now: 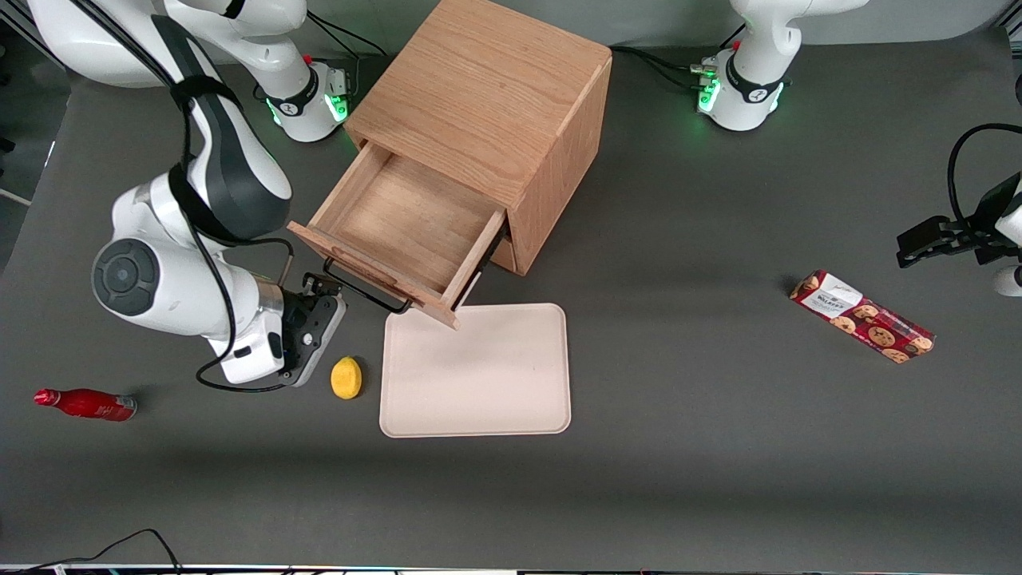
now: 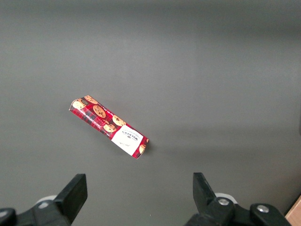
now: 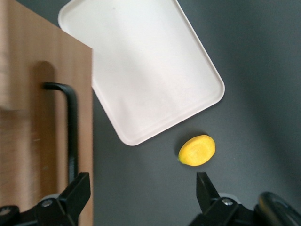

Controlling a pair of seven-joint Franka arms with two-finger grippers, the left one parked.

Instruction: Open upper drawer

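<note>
Upper drawer (image 1: 403, 231) pulled well out of the cabinet (image 1: 487, 104), bare wood inside, black handle (image 1: 363, 289) on its front, front corner overhanging the tray (image 1: 479, 375). Gripper (image 3: 141, 193) just beside the handle's end, fingers spread wide, gripping nothing; in the front view seen at (image 1: 319, 291), nearer the working arm's end than the drawer front. Lemon (image 1: 346, 377) on the table (image 1: 679, 447) beside the tray, nearer the camera than the gripper. Red bottle (image 1: 84, 404) at the working arm's end, label too small to read. Cookie pack (image 1: 862, 316) toward the parked arm's end. Left wrist view alone gives the pack's (image 2: 109, 127) white label, reading roughly "Walkers", with biscuits printed on red tartan. Right wrist view alone gives handle (image 3: 70, 127) close up against the drawer front (image 3: 42, 127), plus tray (image 3: 146, 75) and lemon (image 3: 197, 150).
</note>
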